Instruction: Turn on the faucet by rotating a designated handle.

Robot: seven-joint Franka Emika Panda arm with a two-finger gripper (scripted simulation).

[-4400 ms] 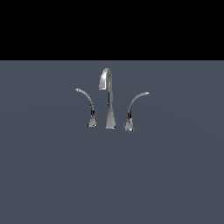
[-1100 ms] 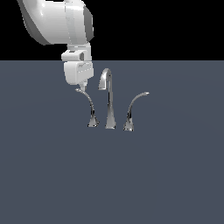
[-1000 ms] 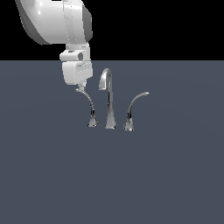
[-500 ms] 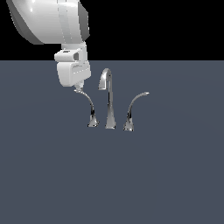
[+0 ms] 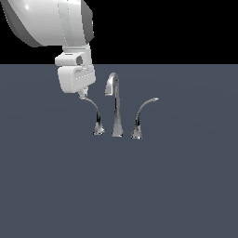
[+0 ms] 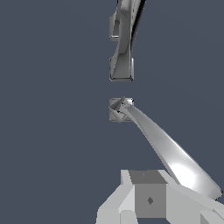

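Observation:
The chrome faucet stands mid-scene with its tall centre spout (image 5: 115, 111). The handle (image 5: 95, 115) is the slender lever on the exterior view's left, its thin tip arching left. A similar lever (image 5: 142, 114) arches to the right. My gripper (image 5: 82, 95) hangs from the white hand, right at the handle's tip, and seems to touch it. In the wrist view the handle (image 6: 153, 140) runs from its small base to a broad tip beside my gripper (image 6: 149, 200), with the spout (image 6: 124, 41) beyond. The fingers look closed together, holding nothing.
The faucet pieces stand on a flat dark grey surface (image 5: 119, 186). The large white arm (image 5: 46, 21) fills the exterior view's upper left above the handle.
The arm, absent 4.4 s ago, has come in over the handle. In the last second the hand shifted slightly to the exterior view's left and down. The handle looks about unchanged.

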